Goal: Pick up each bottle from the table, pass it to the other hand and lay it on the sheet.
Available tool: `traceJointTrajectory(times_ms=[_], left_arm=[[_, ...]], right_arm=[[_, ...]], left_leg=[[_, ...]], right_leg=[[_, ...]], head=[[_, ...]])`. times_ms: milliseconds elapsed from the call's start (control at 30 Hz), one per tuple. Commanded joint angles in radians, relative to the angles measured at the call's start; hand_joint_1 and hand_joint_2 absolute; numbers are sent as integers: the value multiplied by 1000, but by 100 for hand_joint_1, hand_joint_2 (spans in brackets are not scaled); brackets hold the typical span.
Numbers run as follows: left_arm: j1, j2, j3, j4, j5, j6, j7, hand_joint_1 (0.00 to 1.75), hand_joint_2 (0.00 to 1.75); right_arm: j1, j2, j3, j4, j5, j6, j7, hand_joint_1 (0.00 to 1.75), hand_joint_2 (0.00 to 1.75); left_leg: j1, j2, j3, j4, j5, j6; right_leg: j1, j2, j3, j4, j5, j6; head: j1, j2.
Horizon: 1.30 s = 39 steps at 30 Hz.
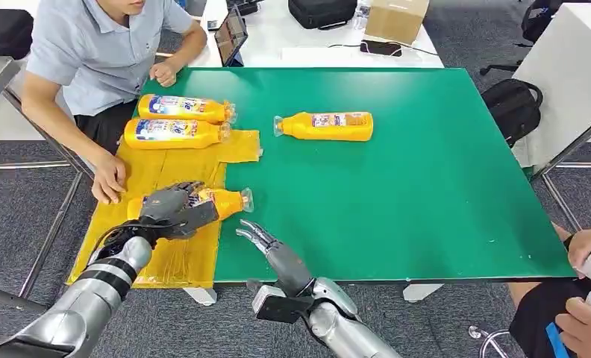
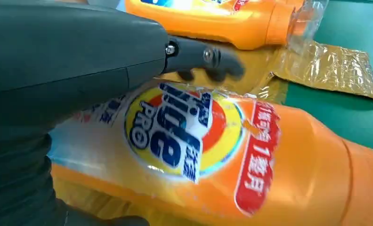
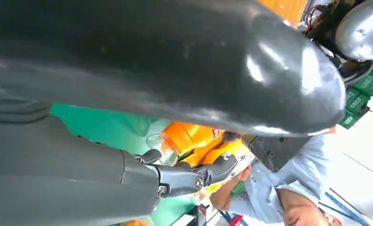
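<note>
My left hand [image 1: 174, 209] grips an orange detergent bottle [image 1: 229, 201] lying sideways over the near part of the yellow sheet [image 1: 166, 175]. In the left wrist view the hand [image 2: 57, 52] lies across that bottle's [image 2: 222, 155] label. Two more orange bottles [image 1: 184, 108] [image 1: 174, 132] lie side by side at the sheet's far end. Another orange bottle [image 1: 326, 126] lies on its side on the green table [image 1: 427, 186], right of the sheet. My right hand [image 1: 274, 250] hovers at the table's near edge, just right of the held bottle, fingers spread and holding nothing.
A person sits at the table's left side, one hand [image 1: 107, 179] resting on the sheet's left edge. Another person's hands [image 1: 587, 261] are at the near right corner. A tablet [image 1: 231, 36], a box and bags lie beyond the far edge.
</note>
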Motion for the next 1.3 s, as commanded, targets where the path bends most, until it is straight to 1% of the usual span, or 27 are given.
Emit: traceJointTrajectory(times_ms=[33, 133, 233, 533, 633, 667, 700, 733, 767, 800, 867, 900, 933, 1033, 1067, 1133, 1167, 1200, 1233, 1267, 1300], left_arm=[[-34, -6, 31, 45, 104, -62, -44, 0, 175], [-11, -9, 59, -17, 179, -85, -46, 0, 175], [27, -24, 98, -109, 259, -60, -63, 0, 175], [27, -24, 98, -109, 259, -60, -63, 0, 175], [89, -62, 176, -236, 398, -44, -107, 0, 175], [130, -97, 227, -333, 481, -7, -147, 0, 175], [168, -162, 308, -442, 607, 61, -257, 0, 175], [206, -199, 321, -558, 697, 64, -226, 0, 175], [229, -220, 331, -638, 780, 59, -254, 0, 175], [243, -214, 316, -698, 812, 56, -253, 0, 175], [260, -222, 328, -756, 885, 46, -253, 0, 175], [260, -222, 328, -756, 885, 46, -253, 0, 175], [260, -222, 328, -756, 885, 46, -253, 0, 175], [291, -224, 333, -794, 937, 32, -293, 0, 175], [308, -226, 331, -819, 959, 20, -299, 0, 175], [343, -235, 334, -861, 973, 23, -293, 0, 175], [368, -245, 343, -886, 979, 40, -287, 0, 175], [412, -257, 353, -933, 970, 72, -292, 0, 175], [445, -260, 354, -968, 969, 75, -289, 0, 175], [480, -264, 360, -999, 932, 108, -294, 0, 175], [516, -269, 358, -1029, 901, 126, -306, 0, 175]], right_arm=[[-43, -13, 45, 55, -25, 10, -34, 0, 0], [-45, -13, 58, 58, -39, 3, -34, 0, 0], [-45, -15, 69, 61, -48, -5, -34, 0, 0], [-45, -15, 69, 61, -48, -5, -34, 0, 0], [-40, -20, 82, 52, -54, -16, -34, 0, 0], [-38, -23, 92, 48, -55, -27, -34, 0, 0], [-35, -27, 107, 34, -53, -40, -34, 0, 0], [-19, -34, 112, 14, -61, -61, -34, 0, 0], [-9, -40, 118, -4, -68, -64, -34, 0, 0], [-1, -47, 126, -27, -76, -74, -34, 0, 0], [7, -53, 125, -45, -84, -85, -34, 0, 0], [7, -53, 125, -45, -84, -85, -34, 0, 0], [7, -53, 125, -45, -84, -85, -34, 0, 0], [5, -61, 119, -30, -77, -96, -34, 0, 0], [6, -71, 115, -28, -61, -117, -34, 0, 0], [-11, -78, 72, 54, 36, -249, -34, 0, 0], [-23, -85, 26, 100, 158, -413, 34, 0, 175], [6, -97, -105, 38, 308, -443, 115, 0, 175], [27, -106, -168, -13, 359, -436, 140, 0, 175], [46, -127, -230, -71, 492, -443, 211, 0, 175], [77, -141, -294, -144, 585, -435, 251, 0, 175]], left_leg=[[0, 1, 2, 0, -1, 1], [0, 1, 4, 0, -1, 1], [0, 1, 2, 0, -1, 1], [0, 1, 3, -1, -1, 1], [0, 0, 2, 0, -1, 1], [0, 1, 4, 0, -2, 2], [0, 1, 2, 0, -1, 1], [0, 1, 4, 0, -2, 2], [0, -2, 1, 1, -1, 2], [1, -2, -1, 1, -1, 1], [0, 0, -1, 1, -1, 1], [1, -1, 1, 1, -2, 2], [0, 1, 0, 0, -1, 1], [0, 2, 3, 0, -2, 1], [0, 1, 2, -1, -2, 1], [0, 1, 0, 0, -1, 1], [0, 0, 2, -1, -1, 1], [0, 1, 2, -1, -1, 1], [-1, 1, 2, -1, -1, 1], [0, 2, 4, -2, -2, 2], [-1, 1, 2, -1, -2, 2]], right_leg=[[1, 0, 2, 0, -1, -2], [1, 0, 3, 0, -1, -3], [1, 0, 1, 0, 0, -2], [1, -1, 3, -1, -1, -3], [0, -1, 2, 0, -1, -2], [1, 0, 4, -1, -1, -3], [1, 0, 2, -1, -1, -2], [1, -1, 4, -1, -2, -3], [1, -3, 2, 0, -2, -2], [1, -3, 0, -1, -1, -1], [1, -1, 0, -1, -1, -1], [1, -2, 2, -1, -2, -2], [1, 0, 0, 0, -1, -2], [1, 0, 3, -1, -1, -3], [1, 0, 1, -1, -1, -3], [1, 0, 0, -1, 0, -2], [0, -1, 2, -2, -1, -2], [1, 0, 2, -2, -1, -2], [0, 0, 2, -2, 0, -1], [0, 0, 4, -3, -1, -2], [-1, 0, 2, -2, -1, -1]], head=[[0, 0], [0, 0], [0, 0], [0, 0], [0, 0], [0, 0], [0, 0], [0, 0], [0, 0], [0, 0], [0, 0], [0, 0], [0, 0], [0, 0], [0, 0], [0, 0], [0, 0], [0, 0], [0, 0], [0, 0], [0, 0]])
